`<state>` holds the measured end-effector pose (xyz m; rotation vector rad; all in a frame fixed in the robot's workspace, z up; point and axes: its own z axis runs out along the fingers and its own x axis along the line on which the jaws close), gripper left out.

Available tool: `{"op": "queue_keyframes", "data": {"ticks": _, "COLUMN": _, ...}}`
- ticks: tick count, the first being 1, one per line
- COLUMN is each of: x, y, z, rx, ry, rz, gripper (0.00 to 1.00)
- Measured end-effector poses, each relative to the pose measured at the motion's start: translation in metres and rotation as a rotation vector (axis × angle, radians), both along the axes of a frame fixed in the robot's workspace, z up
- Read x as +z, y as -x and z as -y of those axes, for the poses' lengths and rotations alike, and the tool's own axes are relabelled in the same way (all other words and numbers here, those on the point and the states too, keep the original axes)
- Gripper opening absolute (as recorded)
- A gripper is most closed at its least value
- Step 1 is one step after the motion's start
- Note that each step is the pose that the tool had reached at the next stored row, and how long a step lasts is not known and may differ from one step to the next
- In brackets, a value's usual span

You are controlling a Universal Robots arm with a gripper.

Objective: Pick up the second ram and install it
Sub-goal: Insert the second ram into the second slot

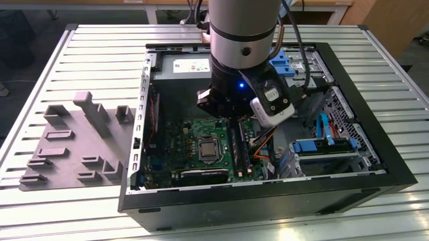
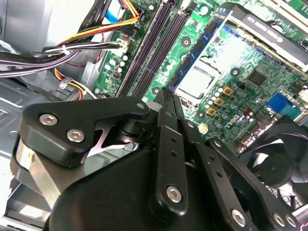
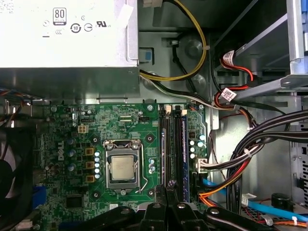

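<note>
I have the gripper (image 1: 228, 114) low inside the open case (image 1: 268, 201), at the centre of the exterior view. Its fingers are clenched on the second ram (image 2: 165, 95), held edge-on just above the memory slots (image 3: 167, 144). Cables (image 1: 264, 141) crowd the exterior view's right, and the processor (image 1: 208, 149) side lies open.

Rating label (image 3: 72, 21), certification marks on power supply (image 3: 29, 50); white lettering on motherboard (image 3: 120, 122).

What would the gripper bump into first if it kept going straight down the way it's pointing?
Probably the black memory slots on the green motherboard. The gripper points down at them inside the computer case, though the gap is hard to judge.
</note>
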<state>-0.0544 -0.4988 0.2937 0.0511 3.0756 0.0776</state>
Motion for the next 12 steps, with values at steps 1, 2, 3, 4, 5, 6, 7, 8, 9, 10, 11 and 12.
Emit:
{"op": "queue_keyframes", "data": {"ticks": 1, "x": -0.0001, "y": -0.0004, "z": 0.0000, "rx": 0.000, "ry": 0.0000, "rz": 0.0000, "gripper": 0.12}}
{"op": "queue_keyframes", "data": {"ticks": 2, "x": -0.0003, "y": -0.0006, "z": 0.0000, "rx": 0.000, "ry": 0.0000, "rz": 0.0000, "gripper": 0.12}}
{"op": "queue_keyframes", "data": {"ticks": 3, "x": -0.0006, "y": -0.0006, "z": 0.0000, "rx": 0.000, "ry": 0.0000, "rz": 0.0000, "gripper": 0.12}}
{"op": "queue_keyframes", "data": {"ticks": 4, "x": -0.0008, "y": -0.0008, "z": 0.0000, "rx": 0.000, "ry": 0.0000, "rz": 0.0000, "gripper": 0.12}}
{"op": "queue_keyframes", "data": {"ticks": 5, "x": -0.0010, "y": -0.0009, "z": 0.0000, "rx": 0.000, "ry": 0.0000, "rz": 0.0000, "gripper": 0.12}}
{"op": "queue_keyframes", "data": {"ticks": 6, "x": -0.0013, "y": -0.0010, "z": 0.0000, "rx": 0.000, "ry": 0.0000, "rz": 0.0000, "gripper": 0.12}}
{"op": "queue_keyframes", "data": {"ticks": 7, "x": -0.0015, "y": -0.0011, "z": 0.0000, "rx": 0.000, "ry": 0.0001, "rz": 0.0000, "gripper": 0.12}}
{"op": "queue_keyframes", "data": {"ticks": 8, "x": -0.0018, "y": -0.0012, "z": 0.0000, "rx": 0.000, "ry": 0.0000, "rz": 0.0000, "gripper": 0.12}}
{"op": "queue_keyframes", "data": {"ticks": 9, "x": -0.0022, "y": -0.0013, "z": 0.0000, "rx": 0.000, "ry": -0.0003, "rz": 0.0001, "gripper": 0.12}}
{"op": "queue_keyframes", "data": {"ticks": 10, "x": -0.0025, "y": -0.0014, "z": 0.0000, "rx": 0.000, "ry": -0.0001, "rz": 0.0001, "gripper": 0.12}}
{"op": "queue_keyframes", "data": {"ticks": 11, "x": -0.0029, "y": -0.0014, "z": 0.0000, "rx": 0.000, "ry": 0.0000, "rz": 0.0000, "gripper": 0.12}}
{"op": "queue_keyframes", "data": {"ticks": 12, "x": -0.0033, "y": -0.0014, "z": 0.0000, "rx": 0.000, "ry": 0.0000, "rz": 0.0000, "gripper": 0.12}}
